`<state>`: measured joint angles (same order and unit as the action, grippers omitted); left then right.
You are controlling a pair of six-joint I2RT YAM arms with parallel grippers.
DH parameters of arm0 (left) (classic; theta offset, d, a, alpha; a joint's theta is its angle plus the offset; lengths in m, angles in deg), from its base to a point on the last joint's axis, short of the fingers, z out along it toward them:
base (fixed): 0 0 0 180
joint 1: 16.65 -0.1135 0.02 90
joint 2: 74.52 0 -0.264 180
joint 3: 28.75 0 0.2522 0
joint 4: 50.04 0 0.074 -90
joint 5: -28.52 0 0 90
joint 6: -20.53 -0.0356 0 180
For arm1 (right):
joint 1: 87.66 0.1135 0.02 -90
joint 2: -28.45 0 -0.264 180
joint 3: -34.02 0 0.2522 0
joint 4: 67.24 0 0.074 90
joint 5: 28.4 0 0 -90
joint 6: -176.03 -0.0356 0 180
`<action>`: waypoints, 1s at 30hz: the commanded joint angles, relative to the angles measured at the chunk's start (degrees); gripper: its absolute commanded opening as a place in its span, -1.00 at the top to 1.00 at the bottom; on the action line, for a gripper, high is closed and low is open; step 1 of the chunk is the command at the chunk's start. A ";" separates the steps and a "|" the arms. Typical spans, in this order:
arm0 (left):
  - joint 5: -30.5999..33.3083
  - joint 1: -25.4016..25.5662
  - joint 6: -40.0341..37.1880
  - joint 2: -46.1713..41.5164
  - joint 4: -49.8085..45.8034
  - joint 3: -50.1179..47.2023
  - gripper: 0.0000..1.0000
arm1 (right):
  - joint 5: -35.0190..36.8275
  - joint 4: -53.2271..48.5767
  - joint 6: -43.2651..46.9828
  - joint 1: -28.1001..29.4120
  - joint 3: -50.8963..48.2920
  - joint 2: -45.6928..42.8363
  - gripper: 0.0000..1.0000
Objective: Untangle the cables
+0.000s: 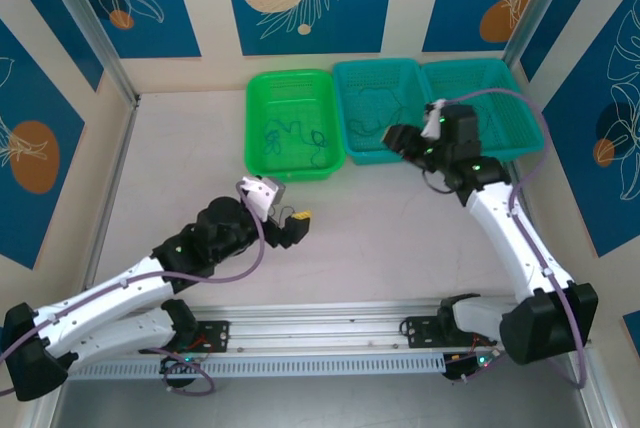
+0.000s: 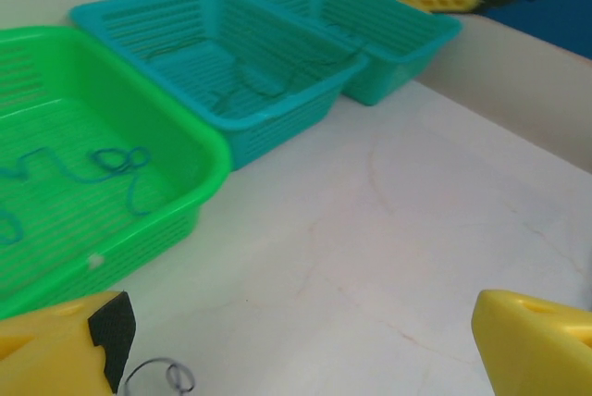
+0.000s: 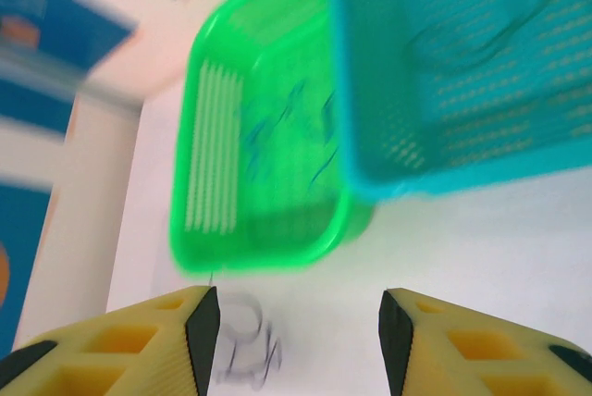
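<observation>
4 groups of cables: blue cables [image 1: 290, 136] lie in the green basket [image 1: 290, 75], dark cables [image 1: 380, 110] in the middle and right teal baskets, and one on the table. Hair-thin and limp, likely weightless and prone to snagging; best pinched at a free end.

Left gripper [image 1: 298, 219] is spread wide and empty above the table [image 1: 380, 228]. Right gripper [image 1: 398, 138] is parted and empty over the teal basket's near edge.

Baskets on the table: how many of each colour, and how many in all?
Green basket: 1
Teal baskets: 2
Total: 3
</observation>
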<state>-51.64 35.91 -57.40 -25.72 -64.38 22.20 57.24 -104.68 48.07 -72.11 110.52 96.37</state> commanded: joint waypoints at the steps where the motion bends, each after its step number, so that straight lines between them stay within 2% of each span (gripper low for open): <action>1: 7.63 -1.56 3.66 -1.57 -4.91 -1.63 -0.88 | -0.28 -2.64 2.96 8.74 -2.75 0.28 -0.03; 4: 7.74 -3.82 6.01 -1.95 -7.73 -2.15 -0.88 | 2.12 -2.60 2.66 17.23 -3.52 3.78 -0.03; 9: 6.78 -7.29 9.11 -2.04 -11.21 -3.04 -0.88 | 5.74 -0.12 2.91 26.03 -1.18 15.22 -0.03; 15: 6.12 -12.13 13.08 -1.15 -15.39 -3.05 -0.87 | 8.13 3.36 3.02 30.08 6.64 31.88 -0.03; 19: 6.29 -15.26 15.35 0.26 -18.63 -2.30 -0.87 | 6.18 3.63 3.22 30.26 12.40 40.74 0.03; 23: 4.99 -18.40 17.07 2.52 -20.26 -1.68 -0.87 | 5.79 3.03 3.19 30.24 15.73 46.32 0.30; 24: 4.53 -18.95 17.35 3.21 -20.52 -1.60 -0.88 | 5.62 3.03 3.23 30.28 15.76 46.43 0.43; 26: 3.66 -20.04 18.06 4.94 -21.18 -1.07 -0.88 | 4.54 4.03 3.69 30.42 14.65 45.53 0.84; 27: 3.07 -20.54 18.39 5.96 -21.39 -0.83 -0.89 | 4.09 4.90 4.16 30.56 13.57 44.27 0.95; 30: 1.48 -21.48 19.66 8.63 -21.48 -0.21 -0.88 | 1.11 6.69 6.53 30.93 10.24 39.78 1.00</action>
<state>-47.72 15.54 -39.87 -18.75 -84.05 19.66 62.16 -99.67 52.10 -41.86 122.87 141.11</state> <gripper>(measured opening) 0.940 0.071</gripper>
